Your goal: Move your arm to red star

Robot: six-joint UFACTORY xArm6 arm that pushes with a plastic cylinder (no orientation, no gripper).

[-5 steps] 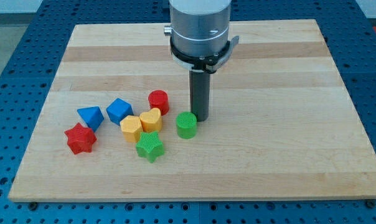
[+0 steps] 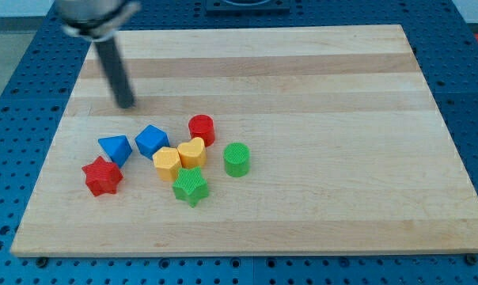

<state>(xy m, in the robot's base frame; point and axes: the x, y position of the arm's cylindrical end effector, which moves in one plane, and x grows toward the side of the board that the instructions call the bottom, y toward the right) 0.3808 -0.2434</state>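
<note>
Camera view: red star [image 2: 102, 176] sits near board's left edge, low in view, at left end of block cluster. Small, stiff, smooth plastic by look; we judge it light, quick to slide or spin at a nudge. No grasp possible: we carry no claw, only rod, so contact means flat side face, not a point. Our tip [image 2: 126, 104] sweeps fast over bare wood, well apart, up and slightly right of star; blue triangular block [image 2: 115, 148] lies between.
</note>
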